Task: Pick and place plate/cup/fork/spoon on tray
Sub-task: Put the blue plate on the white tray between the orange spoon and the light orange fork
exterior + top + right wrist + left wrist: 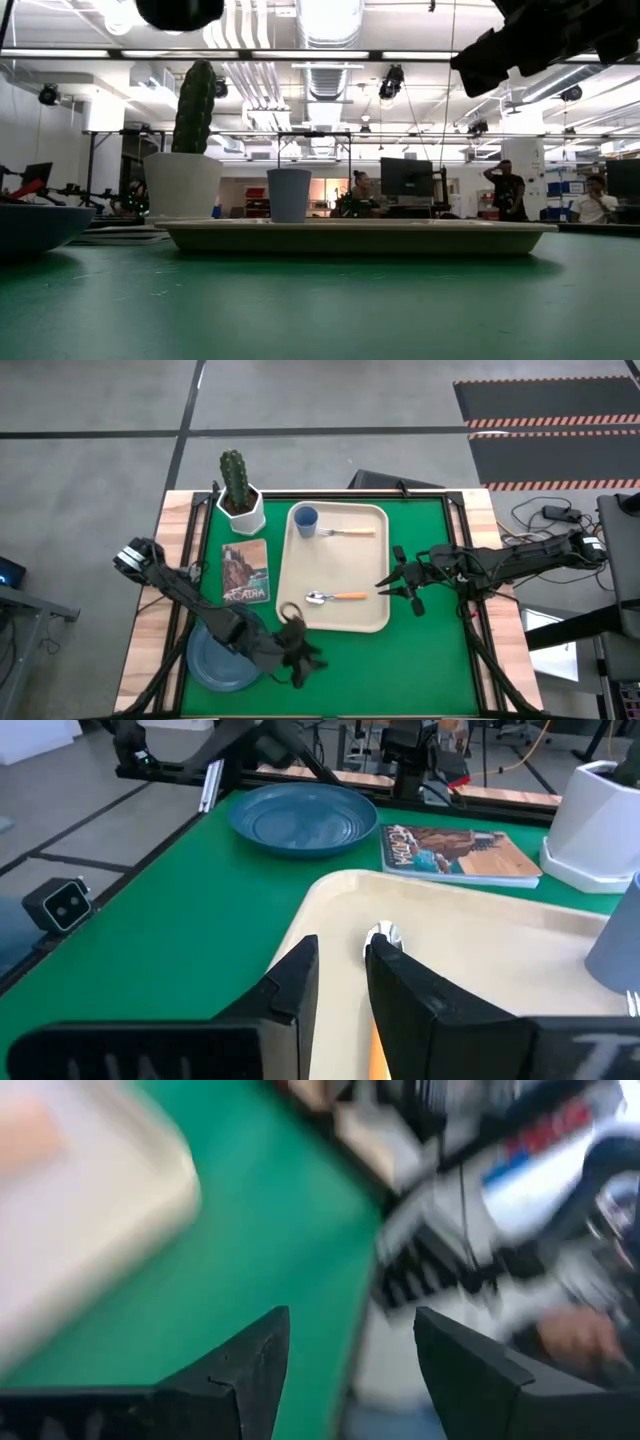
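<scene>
The right claw [390, 586] hangs just off the tray's edge nearest that arm, level with the spoon's handle end. Its two dark, blocky fingers [295, 982] stand only a narrow slit apart and nothing sits between them; past them, from the wrist camera, the shiny oval bowl of the spoon [381, 936] shows on the pale tray floor.

The spoon [335, 597] lies flat on the tray [335, 622], silver bowl toward the left arm's side, slim orange handle pointing at the right claw. Farther back on the same tray lies the fork [347, 532], metal tines and orange handle, just beside the small blue cup [305, 520], a plain upright cylinder in the tray's far corner. The tray is a smooth beige rectangle with rounded corners and a shallow raised rim, resting on the green felt-like mat [430, 660].

The left claw [297, 655] hovers over the mat off the tray's near corner, its wedge-shaped fingers [250, 1365] half open and empty. Just beside it, partly under the arm, sits the round dusty-blue plate [212, 665] with its raised rim, on the mat and off the tray.

Beside the tray lies a glossy book [245, 571], and behind it a white pot with a ribbed green cactus [238, 490].
</scene>
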